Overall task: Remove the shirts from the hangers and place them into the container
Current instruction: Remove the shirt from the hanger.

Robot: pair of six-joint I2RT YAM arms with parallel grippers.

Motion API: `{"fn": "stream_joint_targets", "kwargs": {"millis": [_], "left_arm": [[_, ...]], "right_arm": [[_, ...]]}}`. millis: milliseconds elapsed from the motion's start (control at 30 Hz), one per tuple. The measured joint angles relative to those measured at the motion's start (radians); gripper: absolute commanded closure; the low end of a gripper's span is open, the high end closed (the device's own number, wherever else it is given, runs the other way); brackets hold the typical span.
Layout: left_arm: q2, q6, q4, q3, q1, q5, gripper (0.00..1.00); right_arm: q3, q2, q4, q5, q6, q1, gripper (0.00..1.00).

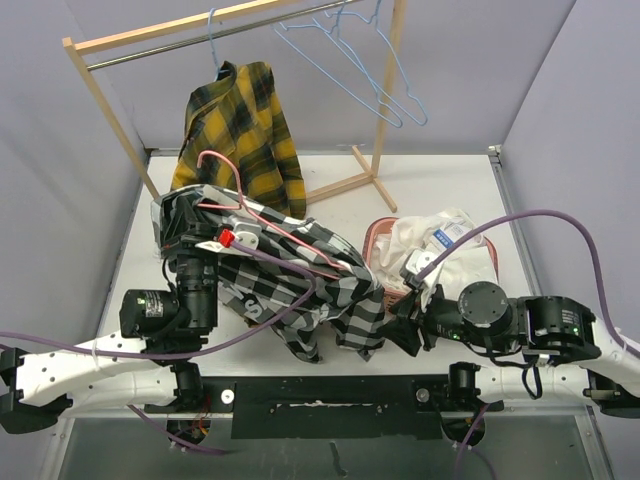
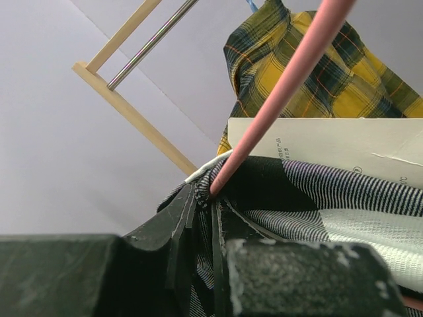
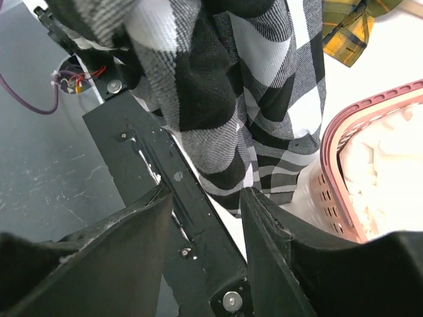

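A black-and-white check shirt (image 1: 310, 290) drapes over the table on a pink-red hanger (image 1: 240, 205). My left gripper (image 1: 205, 225) is shut on its collar fabric (image 2: 330, 191), right where the pink hanger wire (image 2: 284, 92) comes out. My right gripper (image 1: 400, 330) is open beside the shirt's hem (image 3: 218, 86), with nothing between its fingers (image 3: 271, 224). The pink container (image 1: 378, 240) holds a white shirt (image 1: 440, 240); its rim (image 3: 330, 145) shows at right. A yellow-and-black plaid shirt (image 1: 240, 130) hangs from a blue hanger (image 1: 212, 40) on the rail.
The wooden rack (image 1: 110, 110) with its metal rail stands at the back, carrying two empty light blue hangers (image 1: 340, 70) to the right. A white card label (image 2: 330, 142) sits in the check shirt's collar. The black base plate (image 3: 185, 191) lies under my right gripper.
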Motion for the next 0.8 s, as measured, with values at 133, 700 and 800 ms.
{"fn": "stream_joint_targets", "kwargs": {"millis": [133, 700, 800], "left_arm": [[0.001, -0.015, -0.020, 0.002, 0.000, -0.002, 1.00], [-0.006, -0.120, -0.127, 0.002, 0.000, -0.014, 1.00], [-0.006, -0.124, -0.132, 0.002, 0.000, -0.014, 1.00]], "right_arm": [[-0.028, 0.002, 0.014, -0.010, -0.013, 0.000, 0.52], [-0.060, -0.014, 0.237, 0.025, -0.090, -0.001, 0.87], [-0.102, -0.003, 0.262, 0.053, -0.089, -0.001, 1.00]]}}
